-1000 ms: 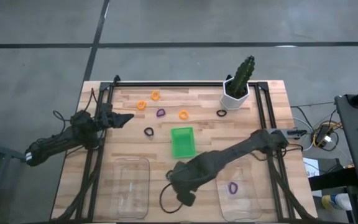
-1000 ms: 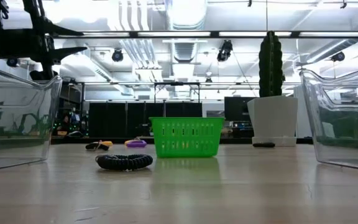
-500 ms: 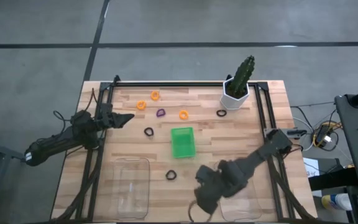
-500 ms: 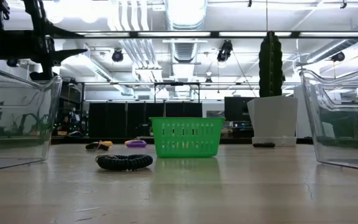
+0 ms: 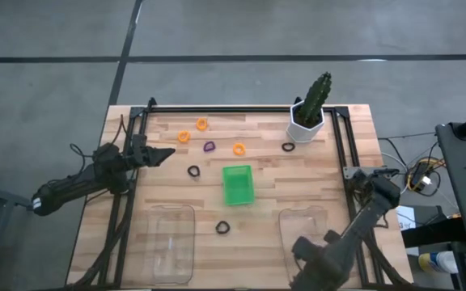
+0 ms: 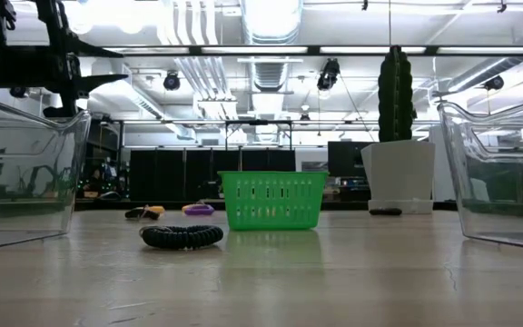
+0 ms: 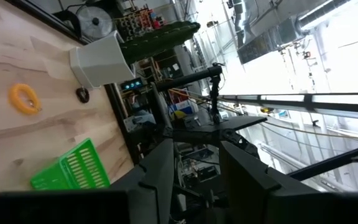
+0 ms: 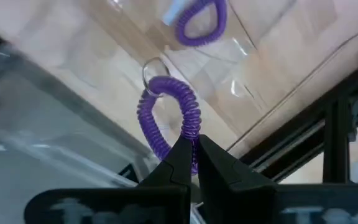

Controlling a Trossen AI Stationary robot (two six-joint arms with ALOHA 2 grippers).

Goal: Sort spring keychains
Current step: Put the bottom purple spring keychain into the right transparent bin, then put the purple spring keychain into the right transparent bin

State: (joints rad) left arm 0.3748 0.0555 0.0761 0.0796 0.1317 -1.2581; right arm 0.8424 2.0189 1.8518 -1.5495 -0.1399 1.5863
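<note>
The wooden table (image 5: 298,174) is filling the middle of the high view. The right gripper (image 8: 190,149) is hanging at the lower right, over the clear bin (image 5: 302,222). Its fingers are pinching a purple keychain (image 8: 166,115). Another purple keychain (image 8: 201,22) is lying in the bin. The left gripper (image 5: 167,151) is waiting at the left edge with fingers spread. A black keychain (image 5: 222,228) is lying below the green basket (image 5: 238,184).
</note>
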